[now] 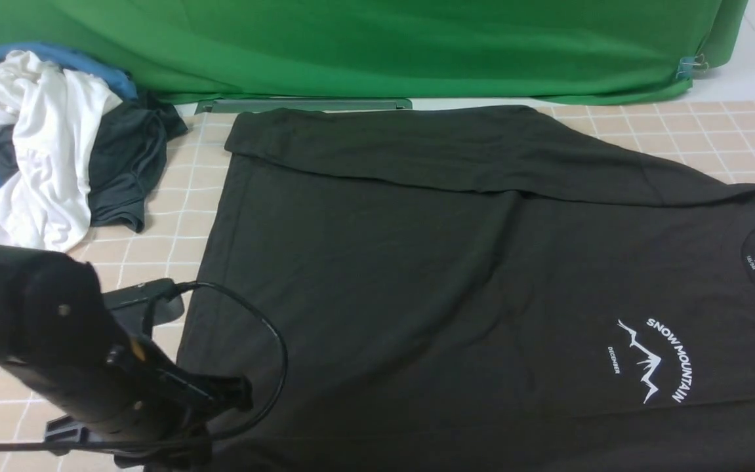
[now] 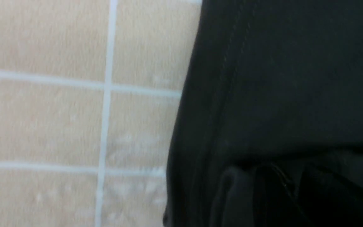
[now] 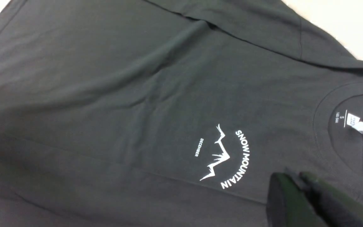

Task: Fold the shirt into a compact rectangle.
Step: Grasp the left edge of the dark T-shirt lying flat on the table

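narrowly parted, left gripper (image 2: 296,184) touches black shirt (image 2: 295,94).

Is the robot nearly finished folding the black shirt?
Partly. Done: the shirt's far side is folded in, and its near side looks folded too, with an edge beside the print. In hand: the left gripper is at the near hem corner; I can't tell if it's holding cloth. Left: probably folding the length, since hem and collar lie far apart.
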`<action>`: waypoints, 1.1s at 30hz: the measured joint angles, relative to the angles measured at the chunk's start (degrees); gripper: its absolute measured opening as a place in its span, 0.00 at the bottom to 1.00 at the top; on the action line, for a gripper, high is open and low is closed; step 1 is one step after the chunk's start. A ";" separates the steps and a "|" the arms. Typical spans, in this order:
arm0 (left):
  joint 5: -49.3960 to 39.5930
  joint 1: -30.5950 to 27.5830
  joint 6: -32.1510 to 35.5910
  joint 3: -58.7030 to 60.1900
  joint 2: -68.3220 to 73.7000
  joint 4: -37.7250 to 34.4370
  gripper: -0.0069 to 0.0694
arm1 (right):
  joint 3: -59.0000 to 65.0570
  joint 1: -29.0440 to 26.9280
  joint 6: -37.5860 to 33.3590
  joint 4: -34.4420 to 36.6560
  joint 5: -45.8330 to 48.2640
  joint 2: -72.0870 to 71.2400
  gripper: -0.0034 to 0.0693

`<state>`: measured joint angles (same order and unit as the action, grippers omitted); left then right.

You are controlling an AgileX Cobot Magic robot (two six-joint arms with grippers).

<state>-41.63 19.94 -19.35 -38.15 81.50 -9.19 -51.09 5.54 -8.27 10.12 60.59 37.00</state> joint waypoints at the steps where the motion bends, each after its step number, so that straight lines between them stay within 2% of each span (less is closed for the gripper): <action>1: 0.38 0.05 -0.15 0.00 0.89 0.72 0.30 | 0.00 0.00 0.00 0.00 0.00 0.00 0.15; 6: 1.07 0.02 -0.39 0.00 3.53 5.09 0.49 | 0.00 0.00 0.05 0.00 0.00 0.00 0.16; 10: 1.38 0.02 -0.39 0.00 4.77 4.30 0.61 | 0.00 0.00 0.05 0.00 0.00 0.00 0.17; 16: 1.50 0.02 -0.39 0.00 4.86 3.07 0.64 | 0.00 0.00 0.12 0.05 0.00 0.00 0.19; 24: 1.27 0.02 1.48 -0.37 5.11 2.19 0.59 | 0.00 0.00 0.07 0.00 -0.11 0.00 0.20; 28: 1.21 0.02 2.55 -0.49 5.34 -2.55 0.48 | 0.00 0.00 0.07 0.00 -0.51 0.00 0.20; 33: 1.10 0.02 6.30 -0.49 5.34 -6.16 0.28 | 0.00 0.00 0.12 0.00 -0.58 0.00 0.22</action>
<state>-40.53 19.96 -13.05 -38.64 86.84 -15.35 -51.09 5.54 -8.15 10.12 60.01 37.00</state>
